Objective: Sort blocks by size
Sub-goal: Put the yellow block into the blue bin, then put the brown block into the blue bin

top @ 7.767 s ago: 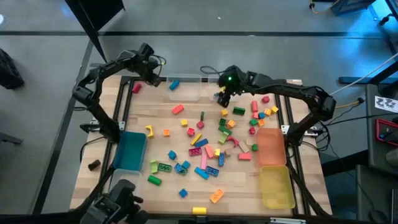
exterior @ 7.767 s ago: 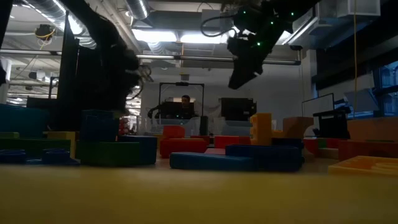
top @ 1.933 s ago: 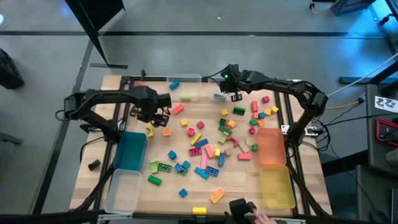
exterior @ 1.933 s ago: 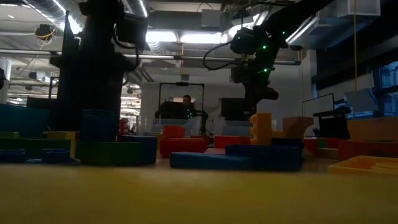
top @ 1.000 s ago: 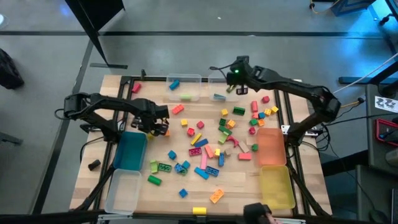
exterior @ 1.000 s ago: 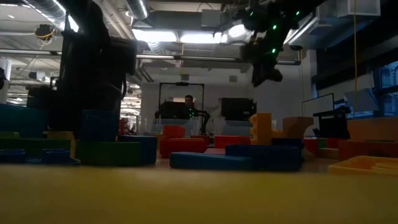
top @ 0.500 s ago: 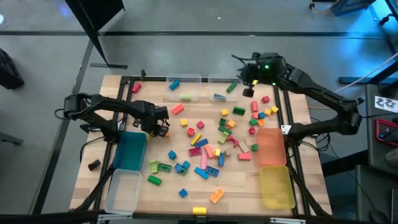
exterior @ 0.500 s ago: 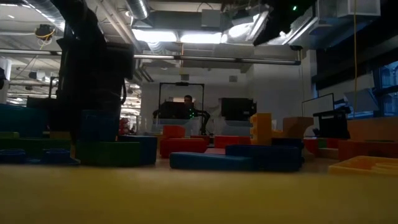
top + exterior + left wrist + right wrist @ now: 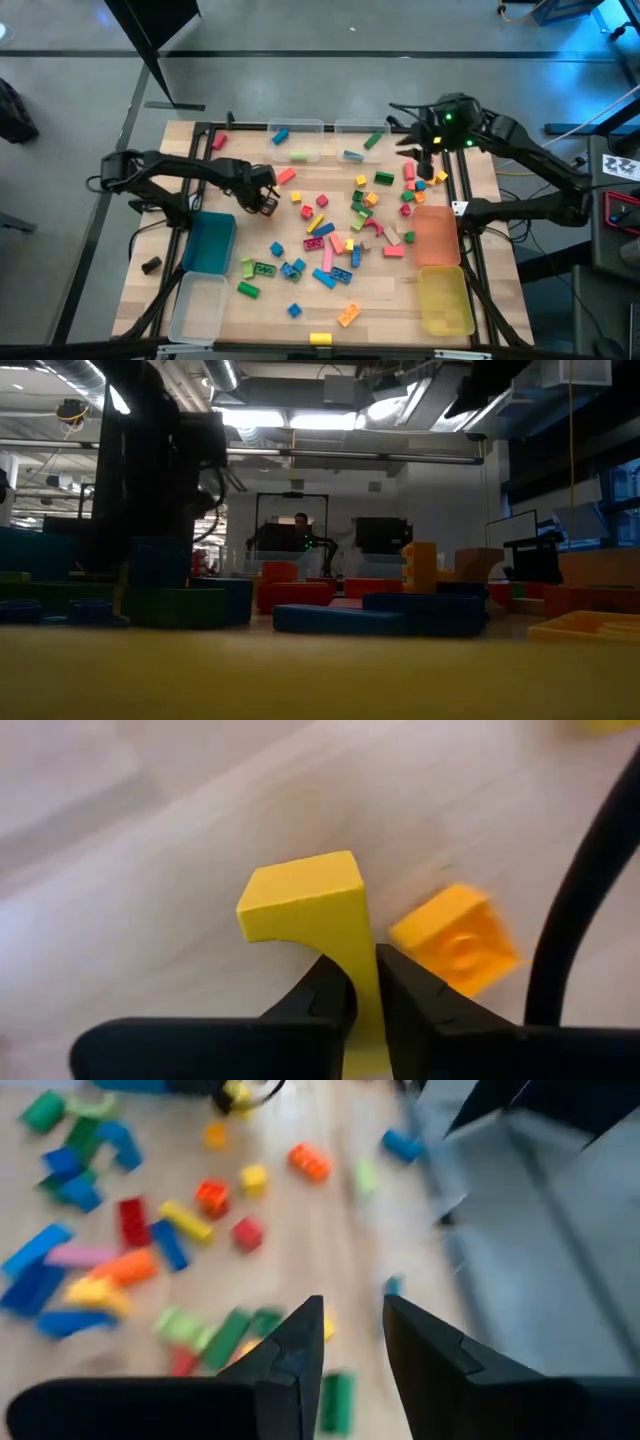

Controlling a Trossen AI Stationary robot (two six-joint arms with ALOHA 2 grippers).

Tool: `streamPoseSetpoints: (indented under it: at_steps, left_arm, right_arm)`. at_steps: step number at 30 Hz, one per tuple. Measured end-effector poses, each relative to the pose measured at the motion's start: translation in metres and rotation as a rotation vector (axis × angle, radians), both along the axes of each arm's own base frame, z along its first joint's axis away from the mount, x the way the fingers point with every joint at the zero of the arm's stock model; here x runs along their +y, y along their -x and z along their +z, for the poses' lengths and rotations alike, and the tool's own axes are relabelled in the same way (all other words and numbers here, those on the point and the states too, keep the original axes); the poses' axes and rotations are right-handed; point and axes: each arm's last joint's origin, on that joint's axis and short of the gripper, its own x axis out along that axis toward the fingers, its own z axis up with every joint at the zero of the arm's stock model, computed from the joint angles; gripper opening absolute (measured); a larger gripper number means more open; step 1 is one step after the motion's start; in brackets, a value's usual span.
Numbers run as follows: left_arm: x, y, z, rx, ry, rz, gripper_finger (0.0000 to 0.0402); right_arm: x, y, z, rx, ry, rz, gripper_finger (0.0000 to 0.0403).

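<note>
1. High view: left gripper (image 9: 262, 199) is working left of centre; blocks (image 9: 335, 225) are lying scattered mid-frame.
2. Left wrist view: fingers (image 9: 325, 995) are clamping a yellow block (image 9: 315, 910), likely for binning.
3. Right wrist view: right gripper (image 9: 352, 1342) is hovering slightly parted, holding nothing.

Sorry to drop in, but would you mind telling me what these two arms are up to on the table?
They are sorting toy blocks scattered across the wooden table into bins. The left gripper is down near the blue bin, its fingers shut on a yellow arch-shaped block, with an orange block beside it. The right gripper hovers empty, fingers slightly apart, at the table's far right corner. Most blocks remain loose.
</note>
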Motion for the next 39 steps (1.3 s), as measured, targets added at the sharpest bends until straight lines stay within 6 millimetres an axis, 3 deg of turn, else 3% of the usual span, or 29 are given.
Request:
streamPoseSetpoints:
  at_steps: [8,13,23,34,39]
  left_arm:
    - [0.004,-0.003,0.052,-0.135,-0.039,-0.087,0.0023]
    - [-0.016,0.013,0.076,-0.135,0.052,-0.154,0.0029]
    - [-0.065,0.054,0.084,0.156,0.253,-0.076,0.0040]
    - [-0.089,0.057,0.084,0.188,0.282,-0.166,0.0052]
    - [-0.089,0.058,0.084,0.197,0.280,-0.157,0.0087]
  right_arm:
    - [0.041,-0.009,-0.009,0.104,-0.107,0.198,0.0108]
    - [0.068,-0.015,-0.009,0.112,-0.149,0.285,0.0108]
    - [0.102,-0.024,-0.013,0.161,-0.188,0.310,0.0108]
    - [0.113,-0.048,-0.029,0.242,-0.217,0.320,0.0108]
    - [0.115,-0.063,-0.042,0.310,-0.222,0.312,0.0109]
